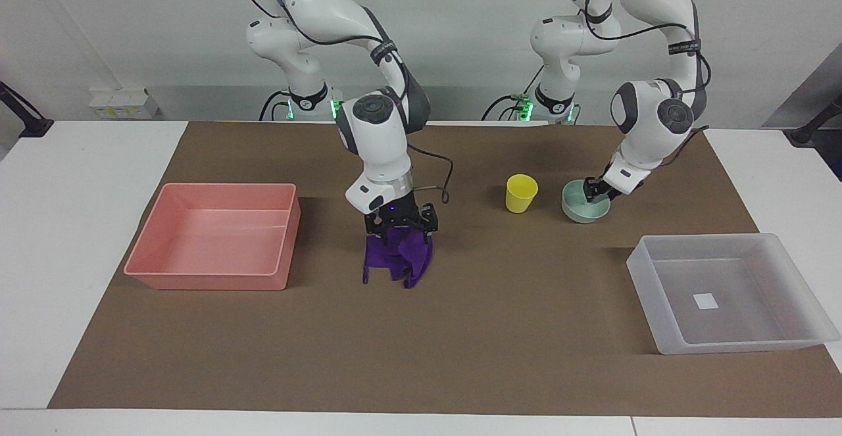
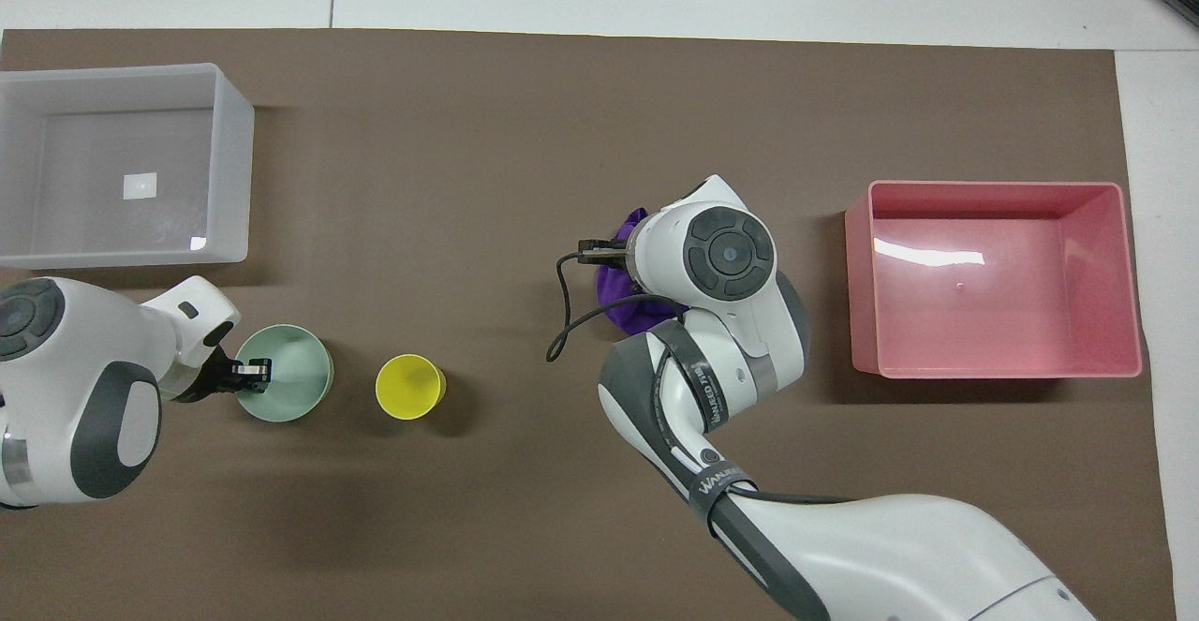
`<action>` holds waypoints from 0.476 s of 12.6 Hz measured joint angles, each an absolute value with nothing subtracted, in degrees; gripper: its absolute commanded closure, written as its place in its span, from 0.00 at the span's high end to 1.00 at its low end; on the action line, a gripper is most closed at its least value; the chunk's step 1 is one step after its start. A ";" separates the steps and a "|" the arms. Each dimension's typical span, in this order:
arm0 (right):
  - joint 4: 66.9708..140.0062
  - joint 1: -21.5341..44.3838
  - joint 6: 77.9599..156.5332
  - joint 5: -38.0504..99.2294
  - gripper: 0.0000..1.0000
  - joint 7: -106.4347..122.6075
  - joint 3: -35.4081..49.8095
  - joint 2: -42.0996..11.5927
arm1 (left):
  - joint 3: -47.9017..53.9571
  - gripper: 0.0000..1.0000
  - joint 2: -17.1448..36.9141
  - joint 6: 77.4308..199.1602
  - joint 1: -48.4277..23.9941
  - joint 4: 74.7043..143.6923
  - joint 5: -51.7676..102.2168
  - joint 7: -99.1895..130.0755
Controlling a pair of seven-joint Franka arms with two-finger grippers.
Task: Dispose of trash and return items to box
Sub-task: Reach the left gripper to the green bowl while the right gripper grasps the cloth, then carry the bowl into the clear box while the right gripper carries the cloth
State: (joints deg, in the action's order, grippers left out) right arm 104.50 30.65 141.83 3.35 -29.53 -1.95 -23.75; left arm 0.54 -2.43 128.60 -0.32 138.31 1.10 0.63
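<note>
The purple rag lies crumpled mid-table, between the pink bin and the cup. My right gripper is open and just above the rag, still coming down. In the overhead view the right wrist covers most of the rag. The yellow cup stands upright beside the mint bowl. My left gripper is low at the bowl's rim, on the side toward the left arm's end; it also shows in the overhead view. The whitish box holds nothing.
The pink bin sits toward the right arm's end and holds nothing. A brown mat covers the table. The whitish box sits farther from the robots than the bowl and cup.
</note>
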 measured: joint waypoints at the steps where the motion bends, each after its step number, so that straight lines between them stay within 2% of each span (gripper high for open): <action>1: 104.56 30.70 142.29 3.31 0.72 -29.53 -1.96 -24.20 | 0.56 0.00 -2.45 128.26 -0.32 137.52 1.31 0.57; 2: 104.88 30.70 142.93 3.31 0.44 -29.53 -1.99 -24.39 | 0.60 0.00 -2.47 126.35 -0.32 135.94 1.40 0.36; 3: 105.48 30.70 143.78 3.29 0.11 -29.53 -2.02 -24.47 | 0.56 0.00 -2.47 123.37 -0.31 133.50 1.40 0.33; 4: 106.22 30.70 144.67 3.29 0.00 -29.53 -2.03 -24.50 | 0.52 0.00 -2.49 119.59 -0.27 130.20 1.59 0.32; 6: 106.95 30.65 144.96 3.29 0.00 -29.53 -2.11 -24.51 | 0.47 0.00 -2.57 110.65 0.51 121.97 3.01 0.32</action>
